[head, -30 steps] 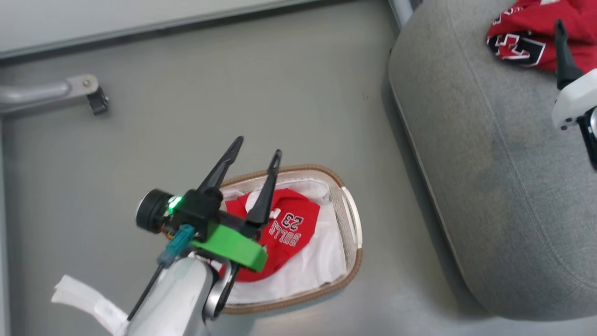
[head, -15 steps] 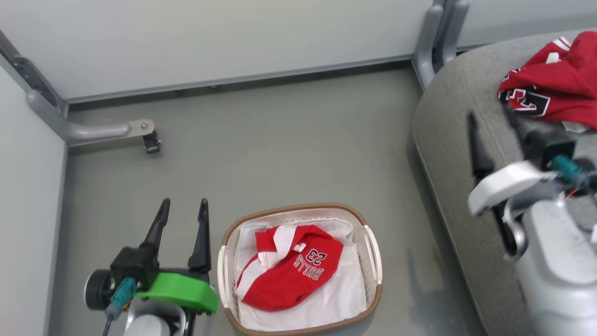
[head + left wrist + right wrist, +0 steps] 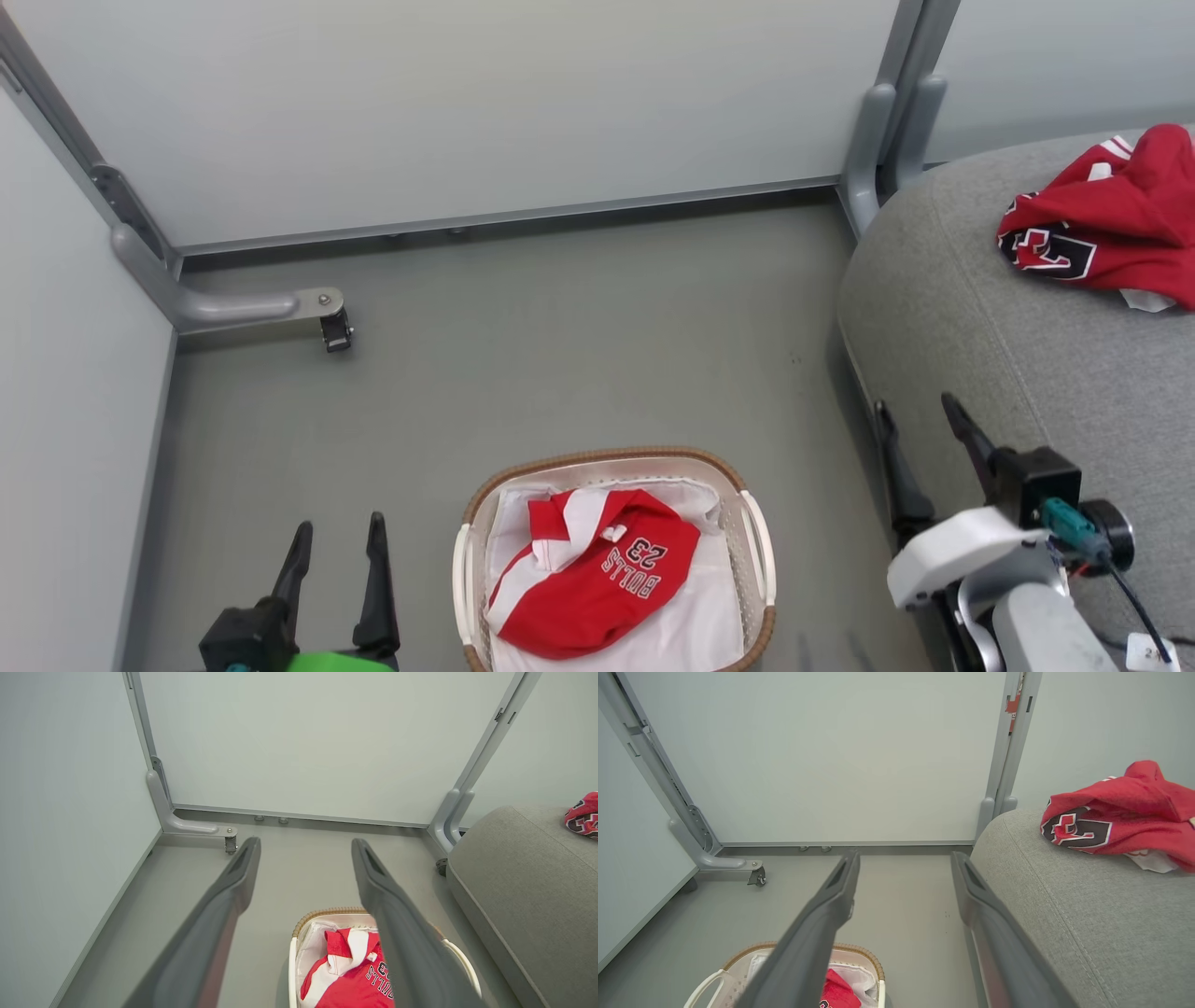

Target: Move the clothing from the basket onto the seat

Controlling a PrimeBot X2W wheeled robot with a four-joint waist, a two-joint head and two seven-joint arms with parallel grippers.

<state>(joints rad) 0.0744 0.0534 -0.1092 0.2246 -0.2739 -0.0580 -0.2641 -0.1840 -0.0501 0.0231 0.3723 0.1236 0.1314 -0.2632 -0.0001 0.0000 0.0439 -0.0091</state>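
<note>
The red "BULLS 23" garment with white trim lies in the white basket on the floor, seen also in the left wrist view as garment and basket. The other red garment with black-and-white lettering rests on the grey seat, also visible in the right wrist view. My left gripper stands open and empty left of the basket. At the seat's left edge my right gripper is open and empty too.
A pale partition wall runs along the back, with a grey metal foot and caster at the left and a grey post beside the seat. Another wall panel closes the left side.
The head camera has tilted up, so more wall shows. Both arms have drawn back and down: the left gripper away from the basket, the right one off the seat top.
</note>
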